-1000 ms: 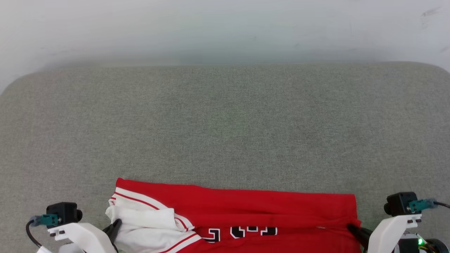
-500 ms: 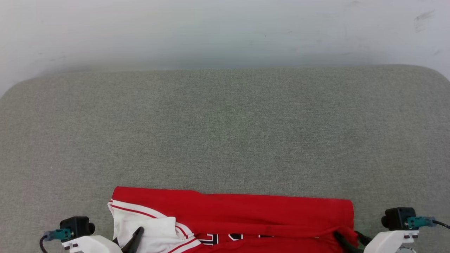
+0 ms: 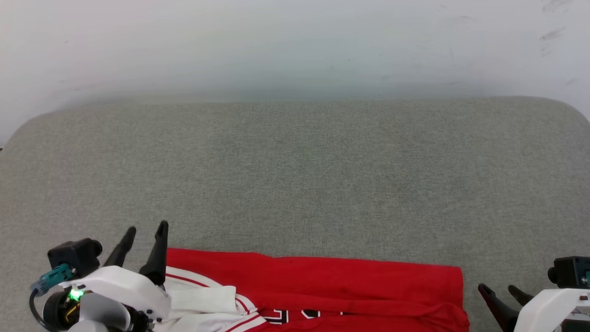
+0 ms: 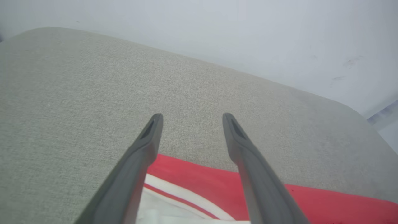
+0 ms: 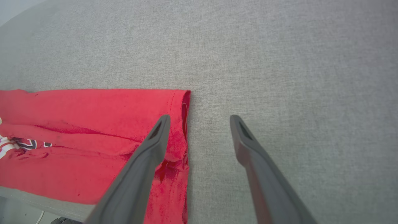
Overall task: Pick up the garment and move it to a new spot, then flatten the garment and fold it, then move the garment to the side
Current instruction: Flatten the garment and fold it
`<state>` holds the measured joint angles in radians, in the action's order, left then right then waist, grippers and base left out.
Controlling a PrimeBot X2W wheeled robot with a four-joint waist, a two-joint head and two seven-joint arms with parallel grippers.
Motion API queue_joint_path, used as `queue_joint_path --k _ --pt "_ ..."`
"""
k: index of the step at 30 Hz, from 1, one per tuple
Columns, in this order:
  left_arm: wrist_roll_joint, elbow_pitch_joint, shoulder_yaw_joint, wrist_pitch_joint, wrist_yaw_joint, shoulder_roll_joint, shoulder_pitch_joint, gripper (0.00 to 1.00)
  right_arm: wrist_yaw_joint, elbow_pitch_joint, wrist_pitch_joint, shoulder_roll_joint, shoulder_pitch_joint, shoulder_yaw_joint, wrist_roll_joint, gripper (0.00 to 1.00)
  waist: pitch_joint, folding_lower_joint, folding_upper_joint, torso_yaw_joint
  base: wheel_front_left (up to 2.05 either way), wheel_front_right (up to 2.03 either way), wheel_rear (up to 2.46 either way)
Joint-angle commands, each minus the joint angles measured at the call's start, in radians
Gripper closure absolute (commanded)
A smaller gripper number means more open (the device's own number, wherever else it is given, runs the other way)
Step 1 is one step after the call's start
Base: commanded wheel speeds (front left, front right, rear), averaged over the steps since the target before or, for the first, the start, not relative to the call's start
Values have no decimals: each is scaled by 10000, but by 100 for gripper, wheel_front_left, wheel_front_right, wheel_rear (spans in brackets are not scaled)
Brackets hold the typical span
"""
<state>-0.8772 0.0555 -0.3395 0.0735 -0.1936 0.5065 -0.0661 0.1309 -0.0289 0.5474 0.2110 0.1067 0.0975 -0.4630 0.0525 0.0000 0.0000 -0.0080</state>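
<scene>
A: Entry 1, left jaws?
B: Spread wide, nothing between them. The 2 dark left fingers (image 3: 159, 249) stand over the left end of the garment (image 3: 322, 281). Their tips reach past its far fold, above the grey cover of the table (image 3: 295, 175). They do not brush the cloth.
A: Entry 2, right jaws?
B: Likewise parted and empty. In the head view the 2 right fingers (image 3: 495, 302) sit just beside the garment's right end, apart from it. In the right wrist view 1 finger crosses in front of that end, the other in front of the table cover.
A: Entry 3, the garment?
B: 1 red jersey, folded into a long band, lying flat along the middle stretch of the table's near edge. White sleeve (image 3: 203, 297) with red-and-white striped trim at the left end, and a hemmed red edge at the right end. Black, white-outlined lettering (image 3: 299, 315) shows in part on the near side and is not legible.
A: Entry 4, the table?
B: 1, covered in grey woven fabric, with rounded far corners.
A: Beyond it?
B: 1 pale wall (image 3: 295, 41) behind the far edge, with faint scuffs toward the far-right corner.
</scene>
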Motion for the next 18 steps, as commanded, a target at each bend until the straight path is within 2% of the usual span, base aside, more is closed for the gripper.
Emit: queue_joint_path --k 1,8,18 --pt "226 -171 59 305 -88 -41 -170 0 -5 52 276 -25 83 146 -73 0 -17 0 0 46 0 0 0" --pt "1329 -775 12 1227 -671 -78 -650 0 -5 295 1166 -104 -157 61 -7 0 290 0 0 345 0 0 0" --pt "2021 -1155 -273 1359 -1137 -108 -710 0 -5 1257 1783 -248 -164 -866 -392 0 737 0 0 687 0 0 0"
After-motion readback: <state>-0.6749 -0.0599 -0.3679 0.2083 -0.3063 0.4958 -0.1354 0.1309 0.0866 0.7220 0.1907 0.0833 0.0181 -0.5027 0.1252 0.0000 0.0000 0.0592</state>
